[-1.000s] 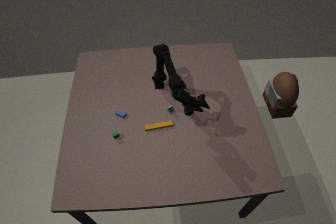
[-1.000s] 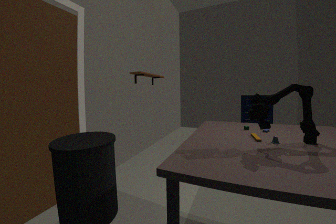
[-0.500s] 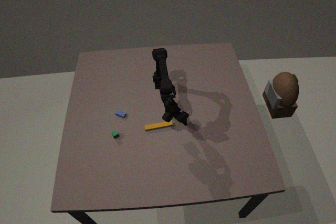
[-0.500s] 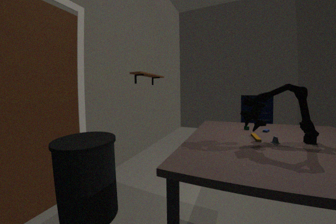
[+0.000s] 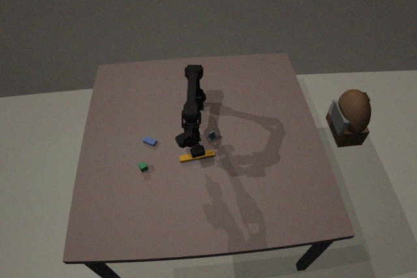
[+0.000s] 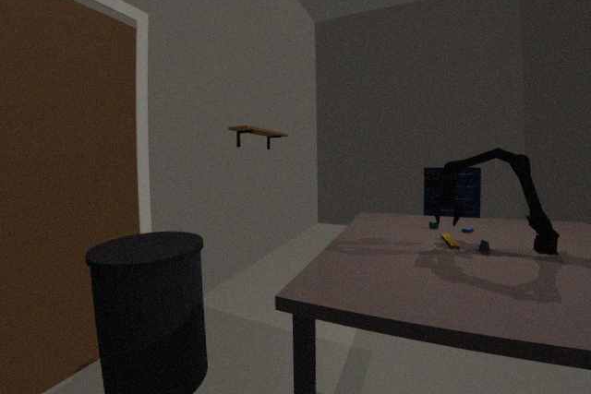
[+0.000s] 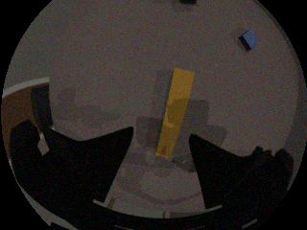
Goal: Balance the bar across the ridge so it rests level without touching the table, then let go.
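Observation:
The yellow bar [image 5: 186, 157] [image 6: 450, 241] [image 7: 176, 109] lies flat on the pink table [image 5: 134, 217] [image 6: 381, 284]. The ridge [image 5: 211, 135] [image 6: 484, 246], a small grey-green wedge, stands on the table just behind the bar's right end and apart from it. My gripper [image 5: 197, 150] [image 6: 447, 220] [image 7: 161, 134] is open and empty. It hangs a little above the middle of the bar, pointing down, with a finger on each side of it in the wrist view. It does not touch the bar.
A blue flat block [image 5: 150, 140] [image 6: 467, 230] [image 7: 249, 40] and a green cube [image 5: 143, 166] [image 6: 432, 225] lie left of the bar. Off the table are a brown rounded object on a box [image 5: 353, 110], a dark barrel [image 6: 148, 308], a wall shelf [image 6: 258, 131] and a blue cabinet [image 6: 465, 191].

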Controlling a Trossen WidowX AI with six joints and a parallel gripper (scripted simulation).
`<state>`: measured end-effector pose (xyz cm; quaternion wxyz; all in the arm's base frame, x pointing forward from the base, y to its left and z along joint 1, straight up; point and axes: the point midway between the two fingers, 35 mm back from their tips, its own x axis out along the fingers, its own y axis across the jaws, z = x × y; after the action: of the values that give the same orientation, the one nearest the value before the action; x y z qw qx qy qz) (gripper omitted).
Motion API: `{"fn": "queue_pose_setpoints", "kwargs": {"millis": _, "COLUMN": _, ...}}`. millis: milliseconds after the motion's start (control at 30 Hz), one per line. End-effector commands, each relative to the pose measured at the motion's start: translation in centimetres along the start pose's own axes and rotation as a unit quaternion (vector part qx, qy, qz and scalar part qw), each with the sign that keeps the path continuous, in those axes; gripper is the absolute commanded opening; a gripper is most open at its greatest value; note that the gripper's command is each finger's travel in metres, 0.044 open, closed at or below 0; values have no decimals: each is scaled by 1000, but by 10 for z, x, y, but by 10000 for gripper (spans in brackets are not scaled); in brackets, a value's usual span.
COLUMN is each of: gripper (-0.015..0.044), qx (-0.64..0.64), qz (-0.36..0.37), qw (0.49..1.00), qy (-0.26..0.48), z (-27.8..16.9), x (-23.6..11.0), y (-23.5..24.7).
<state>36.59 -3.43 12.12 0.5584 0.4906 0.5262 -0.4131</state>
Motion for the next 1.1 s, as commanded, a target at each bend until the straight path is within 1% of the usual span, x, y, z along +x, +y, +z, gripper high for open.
{"fn": "queue_pose_setpoints", "kwargs": {"millis": 0, "gripper": 315, "qx": 26, "qz": -42, "qw": 999, "qy": -24, "z": 19, "x": -2, "y": -15}}
{"fn": "queue_pose_setpoints", "kwargs": {"millis": 233, "gripper": 315, "qx": 26, "qz": -42, "qw": 999, "qy": -24, "z": 19, "x": 2, "y": -15}}
{"fn": "queue_pose_setpoints", "kwargs": {"millis": 500, "gripper": 315, "qx": 26, "qz": -42, "qw": 999, "qy": -24, "z": 21, "x": 42, "y": -19}}
{"fn": "queue_pose_setpoints", "kwargs": {"millis": 767, "gripper": 315, "qx": 26, "qz": -42, "qw": 999, "qy": -24, "z": 21, "x": 46, "y": -19}}
{"fn": "queue_pose_setpoints", "kwargs": {"millis": 1067, "gripper": 315, "qx": 26, "qz": -42, "qw": 999, "qy": -24, "z": 22, "x": 60, "y": -20}}
